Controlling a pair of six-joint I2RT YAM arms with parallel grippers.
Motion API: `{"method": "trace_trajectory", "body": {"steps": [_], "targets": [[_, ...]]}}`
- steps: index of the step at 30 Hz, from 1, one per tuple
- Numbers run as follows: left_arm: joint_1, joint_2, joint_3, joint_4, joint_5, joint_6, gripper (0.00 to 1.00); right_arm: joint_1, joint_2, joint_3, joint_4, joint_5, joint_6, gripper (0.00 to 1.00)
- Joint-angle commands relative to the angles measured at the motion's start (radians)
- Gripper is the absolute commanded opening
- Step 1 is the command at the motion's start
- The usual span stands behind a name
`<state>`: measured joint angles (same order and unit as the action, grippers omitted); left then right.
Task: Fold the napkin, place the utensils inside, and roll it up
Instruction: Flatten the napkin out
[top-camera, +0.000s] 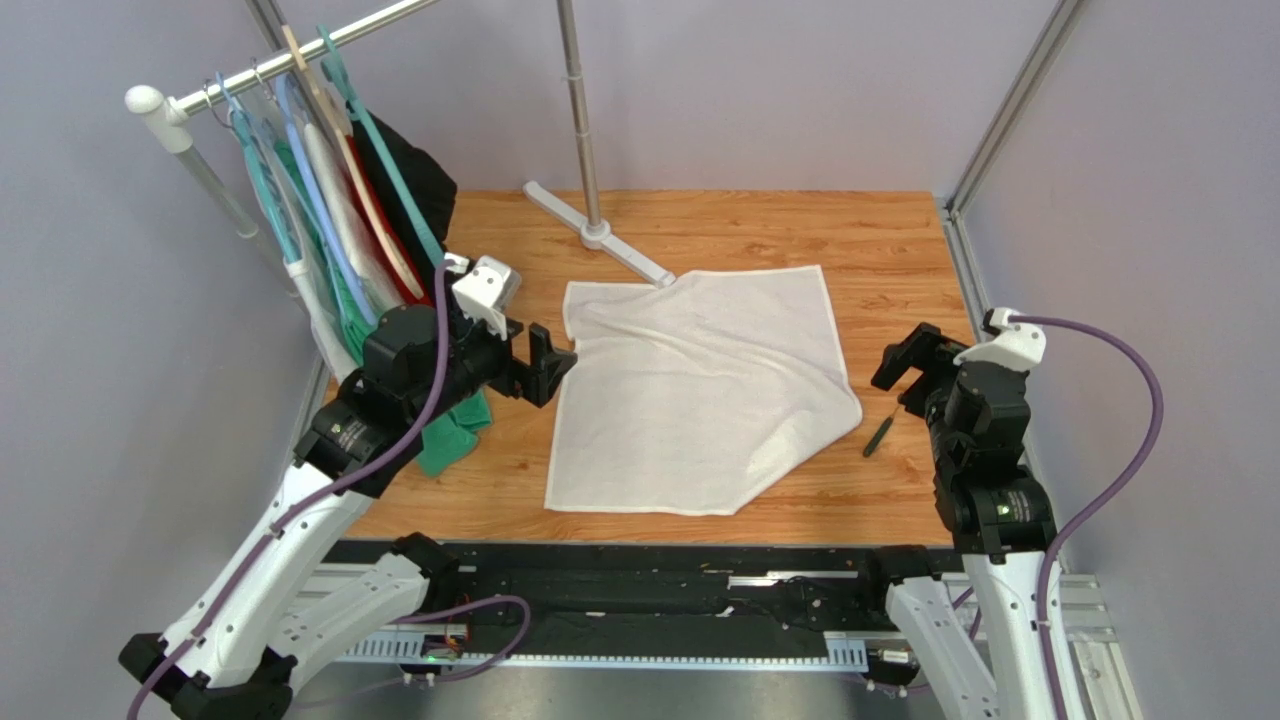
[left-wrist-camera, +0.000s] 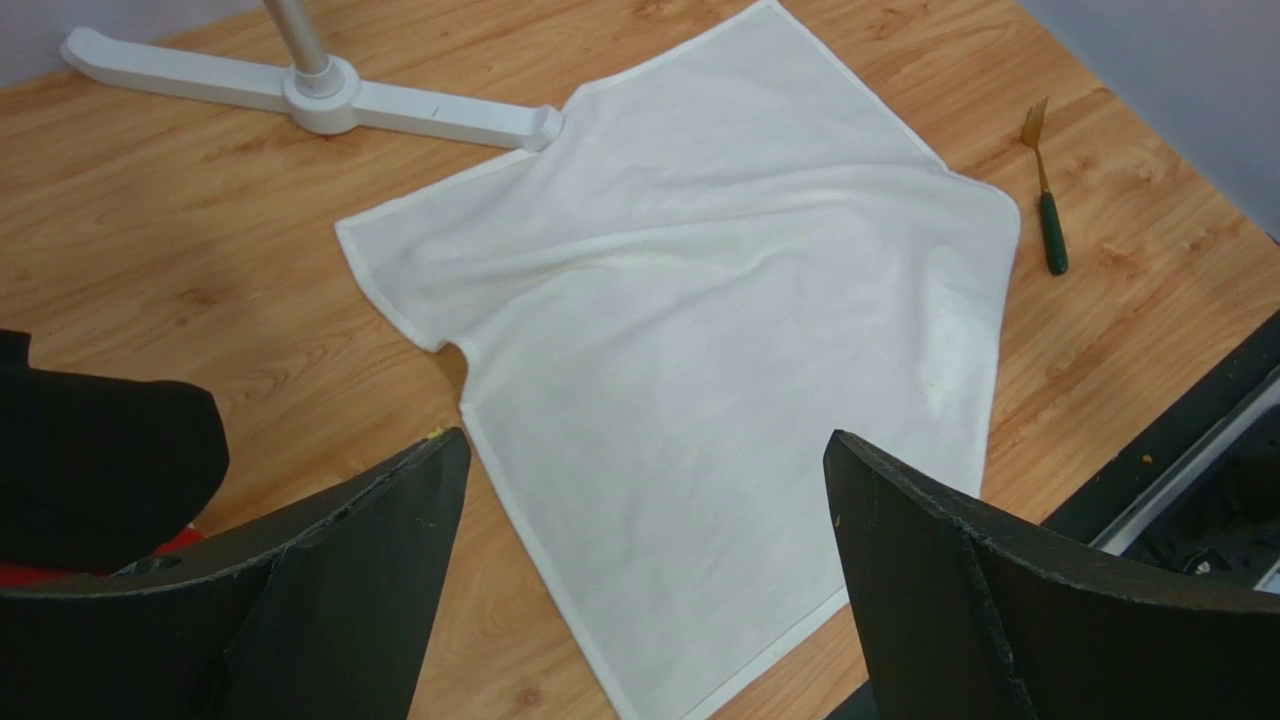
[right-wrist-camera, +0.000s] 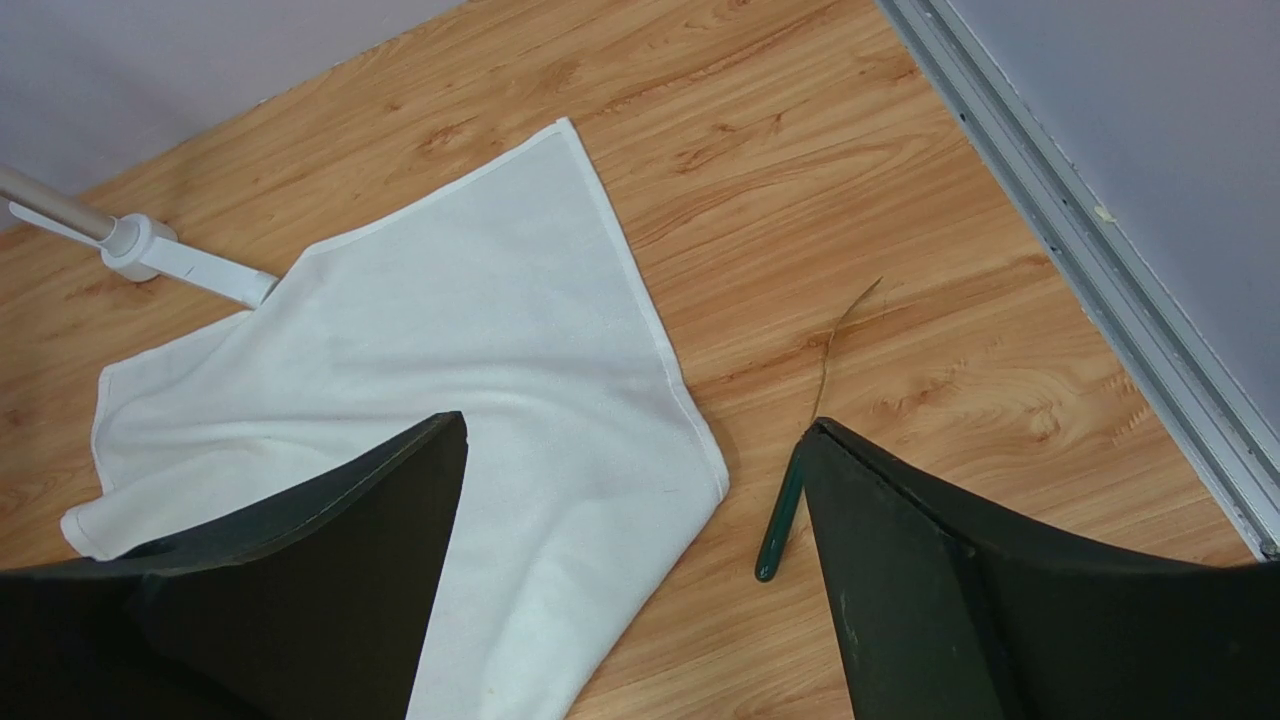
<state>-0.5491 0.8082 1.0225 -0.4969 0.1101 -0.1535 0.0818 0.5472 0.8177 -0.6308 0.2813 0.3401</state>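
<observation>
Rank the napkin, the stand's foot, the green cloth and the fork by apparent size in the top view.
1. napkin, by far the largest.
2. stand's foot and green cloth: too close to rank, since the cloth is partly hidden.
3. fork, the smallest.

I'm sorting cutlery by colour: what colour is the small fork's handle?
The fork has a dark green handle; the left wrist view shows it best.
</observation>
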Motion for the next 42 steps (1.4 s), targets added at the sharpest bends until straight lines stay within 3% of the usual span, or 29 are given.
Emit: {"method": "trace_trajectory", "body": {"steps": [1, 12, 19, 24, 32, 38, 42], "targets": [[0.002, 0.011, 0.016, 0.009, -0.021, -0.009, 0.98, -0.004, 0.0, 0.006, 0.037, 0.024, 0.004, 0.86], [0.002, -0.003, -0.009, 0.02, 0.009, 0.003, 0.98, -0.004, 0.023, 0.009, 0.033, 0.003, 0.014, 0.84], [0.002, 0.029, 0.005, -0.003, 0.017, -0.004, 0.98, 0.016, 0.131, -0.07, 0.095, -0.241, 0.193, 0.76], [0.002, 0.028, 0.002, 0.0, 0.016, -0.009, 0.97, 0.101, 0.097, -0.189, 0.079, -0.191, 0.362, 0.74], [0.002, 0.051, 0.004, -0.015, 0.005, -0.02, 0.94, 0.102, 0.157, -0.282, 0.048, -0.203, 0.45, 0.73], [-0.032, 0.092, 0.005, -0.026, -0.084, -0.139, 0.89, 0.104, 0.279, -0.33, 0.14, -0.241, 0.485, 0.72], [-0.142, 0.132, -0.068, 0.092, -0.138, -0.262, 0.89, 0.104, 0.341, -0.359, 0.198, -0.254, 0.499, 0.72]]}}
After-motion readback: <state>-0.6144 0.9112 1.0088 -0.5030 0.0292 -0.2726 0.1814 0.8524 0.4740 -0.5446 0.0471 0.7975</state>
